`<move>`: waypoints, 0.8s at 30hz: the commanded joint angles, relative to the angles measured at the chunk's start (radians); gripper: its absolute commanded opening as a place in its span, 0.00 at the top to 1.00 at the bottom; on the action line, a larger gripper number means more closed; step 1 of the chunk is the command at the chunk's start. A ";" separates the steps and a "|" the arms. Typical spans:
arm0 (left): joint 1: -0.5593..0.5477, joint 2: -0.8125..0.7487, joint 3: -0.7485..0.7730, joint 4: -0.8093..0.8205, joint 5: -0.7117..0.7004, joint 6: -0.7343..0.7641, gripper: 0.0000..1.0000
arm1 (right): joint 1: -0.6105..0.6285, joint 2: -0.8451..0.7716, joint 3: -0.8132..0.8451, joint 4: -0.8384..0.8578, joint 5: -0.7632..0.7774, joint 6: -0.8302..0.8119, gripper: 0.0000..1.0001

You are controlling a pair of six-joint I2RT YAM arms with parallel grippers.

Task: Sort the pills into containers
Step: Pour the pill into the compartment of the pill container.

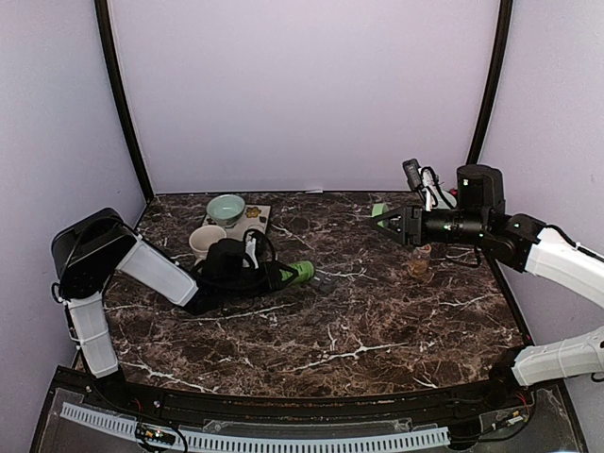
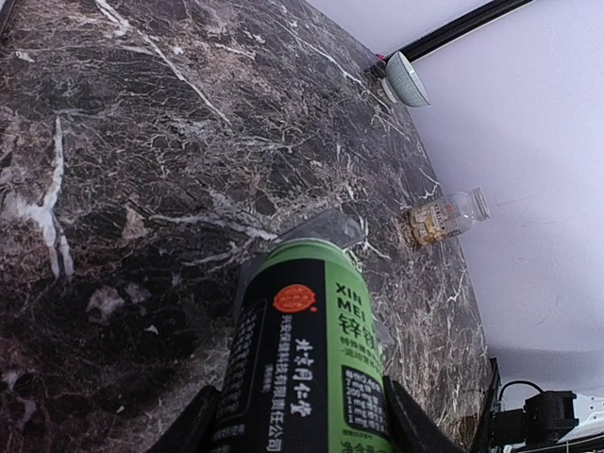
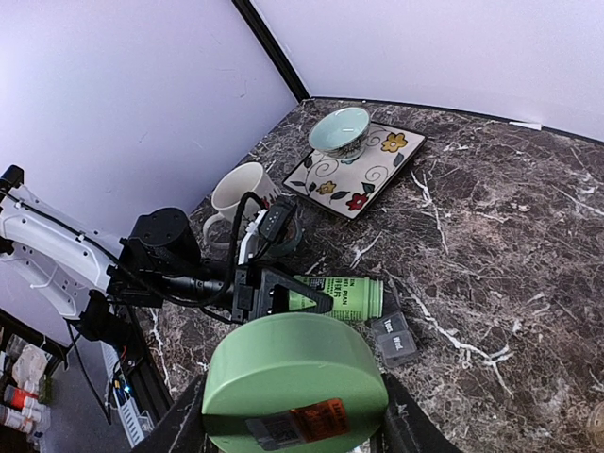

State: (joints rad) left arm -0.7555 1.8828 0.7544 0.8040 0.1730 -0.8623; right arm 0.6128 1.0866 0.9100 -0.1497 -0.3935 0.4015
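Pills (image 2: pixel 427 225): tiny tan-yellow bits, seen only inside a small clear jar (image 2: pixel 444 217) that stands on the counter (image 1: pixel 377 330) on my R side, well apart from the pill box. Too small to count.

Pill box (image 3: pixel 392 335): low dark grey strip of joined square cells, flat on the counter just beside the bottle's end. There are white letters on its lids, short for days of the week.

The bottle (image 2: pixel 311 359) is green and black. Its label reads "XIN MEI" beside an orange round mark, w/ columns of Chinese characters I can't make out.

My left pincer (image 2: pixel 302 427) pinches that bottle on both sides and holds it about level, low over the counter, end pointing toward the R side.

My right pincer (image 3: pixel 293 420) is clamped on a round pale green cap (image 3: pixel 283 363) w/ an orange sticker, print illegible, held up in the air.

The L wrist cam best shows the label text and the jar's contents. Only the R wrist cam shows the pill box cells plainly; from the top cam I can't pick them out.

Behind the L arm are a white mug (image 3: pixel 241 193) and a pale teal bowl (image 3: pixel 338 127), the bowl sitting on a flowered plate (image 3: pixel 373 175).
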 commanded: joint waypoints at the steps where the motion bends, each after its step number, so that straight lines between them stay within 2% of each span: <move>1: 0.001 -0.056 0.029 -0.027 -0.013 0.028 1.00 | -0.006 -0.003 -0.007 0.052 -0.013 0.006 0.74; 24: 0.002 -0.097 0.074 -0.143 -0.024 0.083 1.00 | -0.007 -0.005 -0.023 0.073 -0.017 0.015 0.74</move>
State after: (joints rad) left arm -0.7555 1.8347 0.7952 0.6842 0.1555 -0.8124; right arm 0.6128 1.0866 0.8951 -0.1337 -0.4007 0.4053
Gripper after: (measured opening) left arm 0.528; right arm 0.484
